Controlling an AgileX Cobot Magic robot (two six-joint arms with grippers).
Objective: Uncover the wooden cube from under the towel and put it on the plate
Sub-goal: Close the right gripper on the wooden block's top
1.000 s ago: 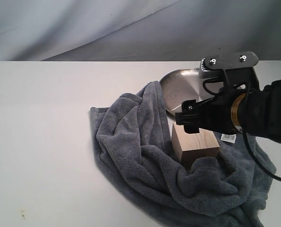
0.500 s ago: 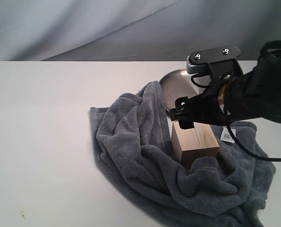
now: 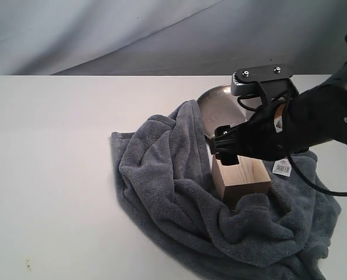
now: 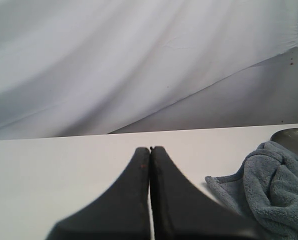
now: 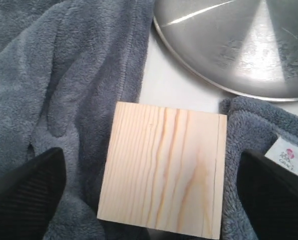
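Note:
The wooden cube stands uncovered in a hollow of the blue-grey towel, its pale grained top fully in sight. My right gripper hovers just above the cube, open, with one dark finger on each side of it and neither touching it. The silver plate lies just behind the cube, partly hidden by the arm in the exterior view. My left gripper is shut on nothing, off over bare table.
The towel's white label tag lies right of the cube. A strip of white table shows between cube and plate. The towel spreads toward the table's front right edge. A grey backdrop hangs behind.
My right arm has swung left and dropped lower, bringing its open gripper down over the cube. Cube, towel and plate have not moved.

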